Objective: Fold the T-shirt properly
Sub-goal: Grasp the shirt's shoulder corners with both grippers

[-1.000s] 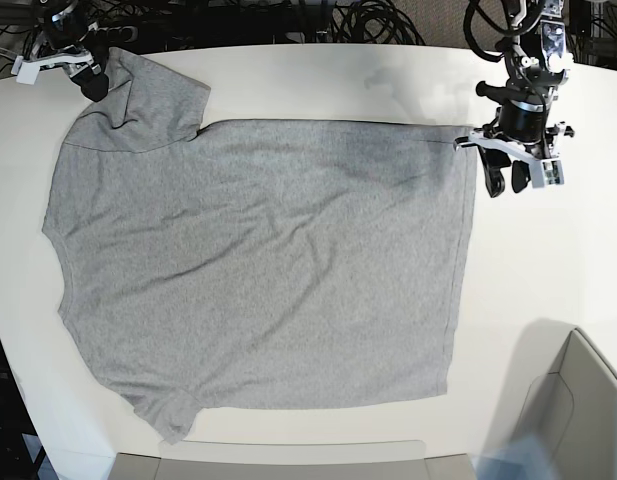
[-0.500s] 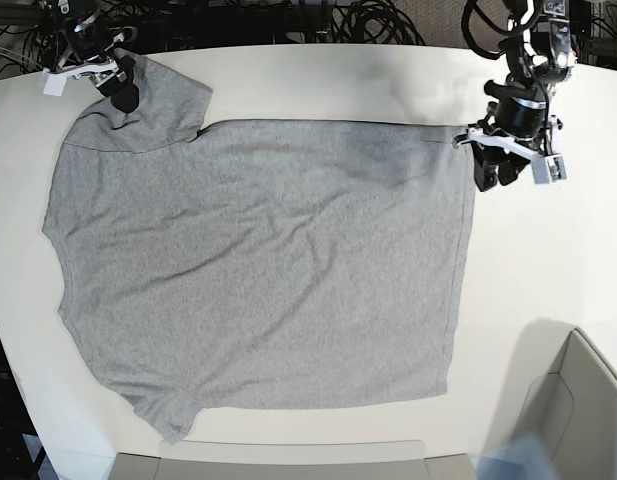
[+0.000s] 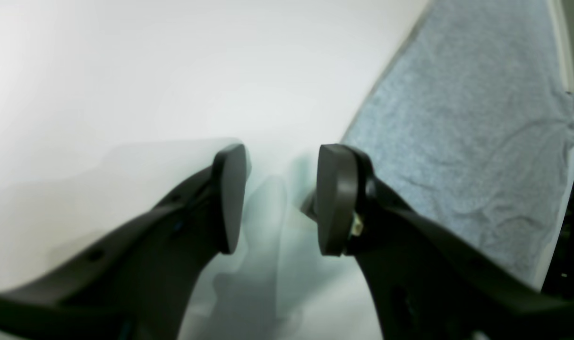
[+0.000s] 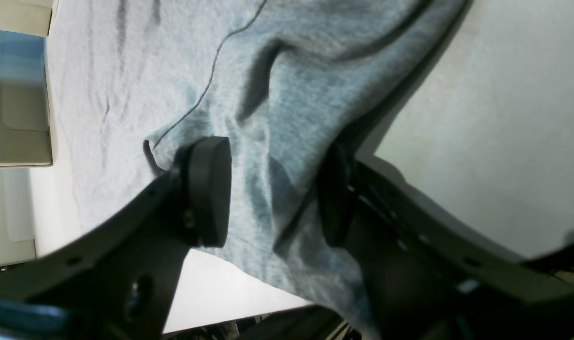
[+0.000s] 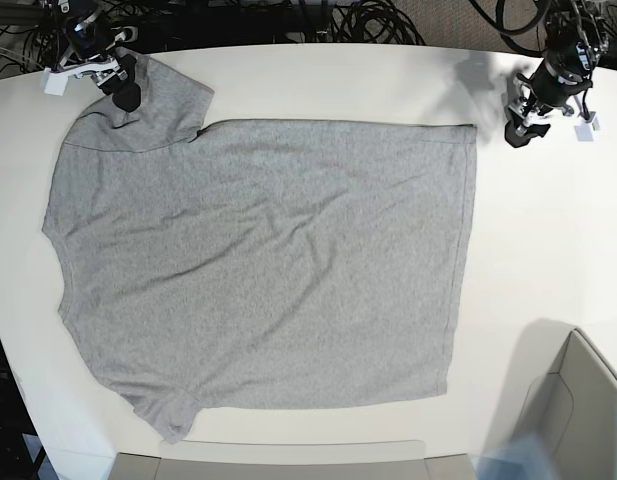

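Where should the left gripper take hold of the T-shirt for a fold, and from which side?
Probably the hem corner of the T-shirt nearest the left gripper, approached from the bare table beyond the hem. That corner lies flat with its edge exposed, so one finger could slide under it. The left gripper stands open over the table beside it, gripping nothing.

T-shirt (image 5: 258,260) heather grey, plain, no print showing. Counter (image 5: 548,250) white. My fingers (image 3: 331,198) black, matte. Black cables (image 5: 358,20) behind the counter.
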Robot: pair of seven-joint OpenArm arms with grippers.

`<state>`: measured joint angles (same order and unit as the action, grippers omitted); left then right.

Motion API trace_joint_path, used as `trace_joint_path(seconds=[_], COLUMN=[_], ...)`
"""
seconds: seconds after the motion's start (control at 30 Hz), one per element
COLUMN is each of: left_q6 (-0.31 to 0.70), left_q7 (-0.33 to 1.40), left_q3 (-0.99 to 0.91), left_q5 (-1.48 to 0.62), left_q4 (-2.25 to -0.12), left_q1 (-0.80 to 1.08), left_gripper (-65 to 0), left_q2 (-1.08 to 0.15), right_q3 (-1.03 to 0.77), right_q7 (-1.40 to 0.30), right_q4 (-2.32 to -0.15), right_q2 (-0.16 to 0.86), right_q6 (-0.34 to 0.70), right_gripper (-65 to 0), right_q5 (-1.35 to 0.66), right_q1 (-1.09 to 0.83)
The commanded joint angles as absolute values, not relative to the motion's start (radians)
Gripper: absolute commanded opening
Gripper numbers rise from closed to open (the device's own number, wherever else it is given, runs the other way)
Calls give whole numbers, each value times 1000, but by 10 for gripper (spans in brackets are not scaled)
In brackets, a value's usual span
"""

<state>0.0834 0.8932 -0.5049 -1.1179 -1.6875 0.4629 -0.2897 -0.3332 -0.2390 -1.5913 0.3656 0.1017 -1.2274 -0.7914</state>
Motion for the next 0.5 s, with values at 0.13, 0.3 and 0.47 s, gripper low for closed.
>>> trace_joint_path(seconds=[0.13,0.3,0.47], left_q6=[94,91,94], left_q7=[883,829,811], left_q3=[-437,-378,-371], left_q5=[-1132,-1109,-1044], left_q4=[-1702,-1649,-1616], left_q1=[458,456,456], left_gripper=[-393,-394,-394], left_q2=[-302,-282,-265], right_q3=[-285,-277,-252], right_q7=[-291,-291,-292], right_q4=[-1586,-1586,-1586], right_q2=[369,374,375], right_q6=[71,70,70], right_gripper=[-354,-354,-354], right_q5=[-1210,-1210,-1210], right_q1=[-803,-796,-789])
